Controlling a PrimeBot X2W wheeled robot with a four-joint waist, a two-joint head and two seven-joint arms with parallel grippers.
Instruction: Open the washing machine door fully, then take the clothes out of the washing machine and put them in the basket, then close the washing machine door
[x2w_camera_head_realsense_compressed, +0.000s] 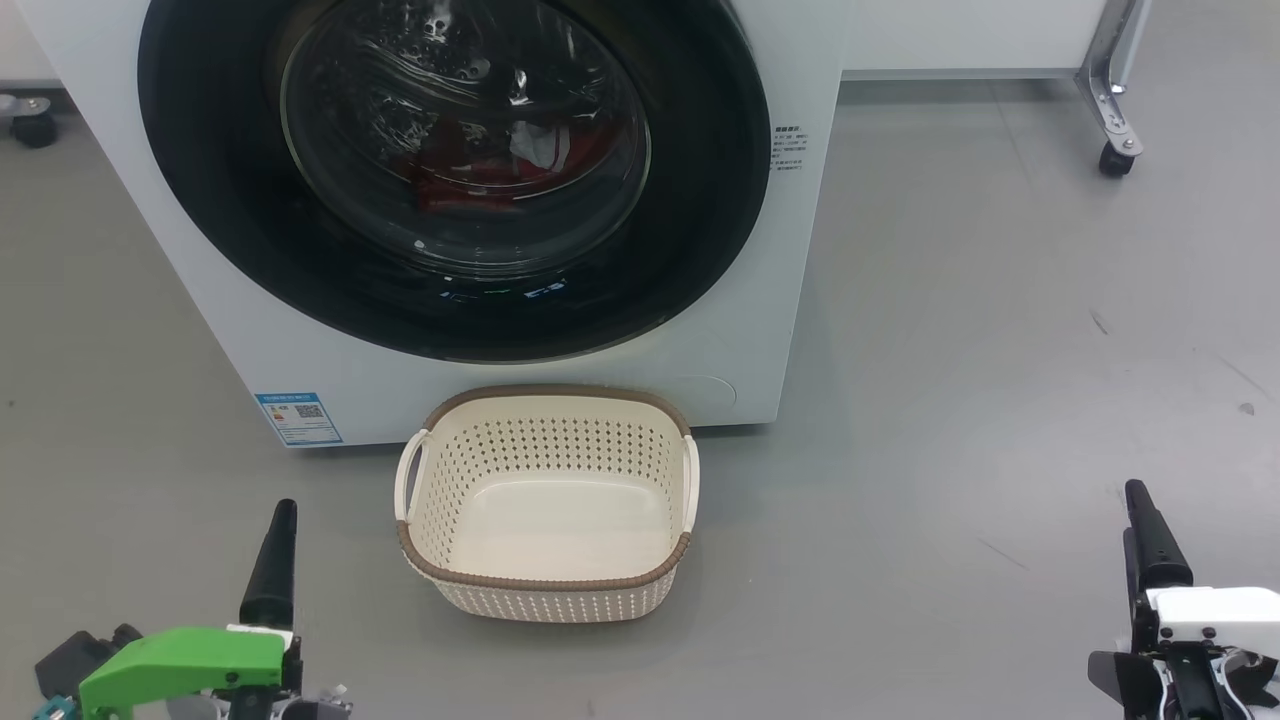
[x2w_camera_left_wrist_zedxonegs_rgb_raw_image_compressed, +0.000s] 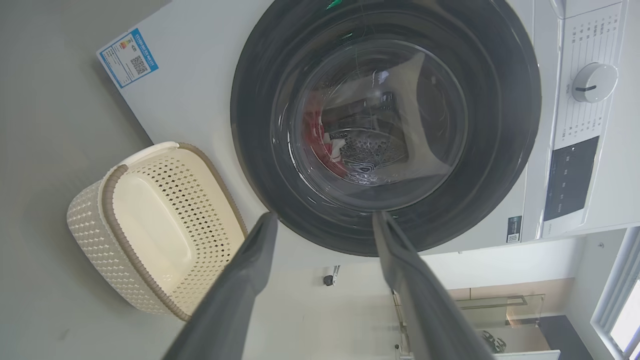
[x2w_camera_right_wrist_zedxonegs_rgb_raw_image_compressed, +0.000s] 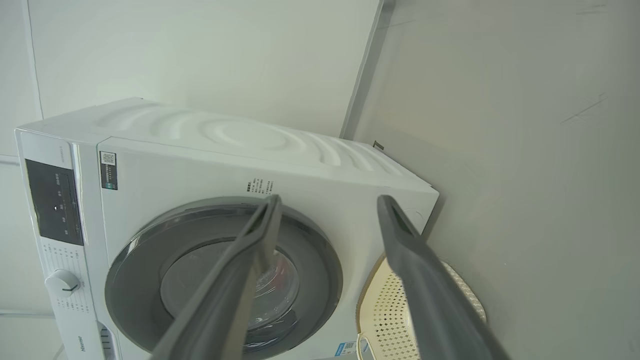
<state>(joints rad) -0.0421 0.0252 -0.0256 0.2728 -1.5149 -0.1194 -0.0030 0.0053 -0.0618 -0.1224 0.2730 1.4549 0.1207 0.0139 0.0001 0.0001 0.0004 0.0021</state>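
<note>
Both left fingers (x2w_camera_left_wrist_zedxonegs_rgb_raw_image_compressed: 235, 290) and right fingers (x2w_camera_right_wrist_zedxonegs_rgb_raw_image_compressed: 427, 290) are spread wide and empty, the clothes (x2w_camera_head_realsense_compressed: 470, 182) are seen behind the shut washing machine door (x2w_camera_head_realsense_compressed: 240, 230), and the basket (x2w_camera_head_realsense_compressed: 550, 600) is set just before it

Looks like a lab or test room: washing machine (x2w_camera_head_realsense_compressed: 760, 330) parked on plain grey floor (x2w_camera_head_realsense_compressed: 1000, 300) (caster-wheeled metal leg (x2w_camera_head_realsense_compressed: 1110, 105) behind it).

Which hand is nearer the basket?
Left. The left hand is just left of the basket, by its near corner; the right hand is far off to its right.
</note>
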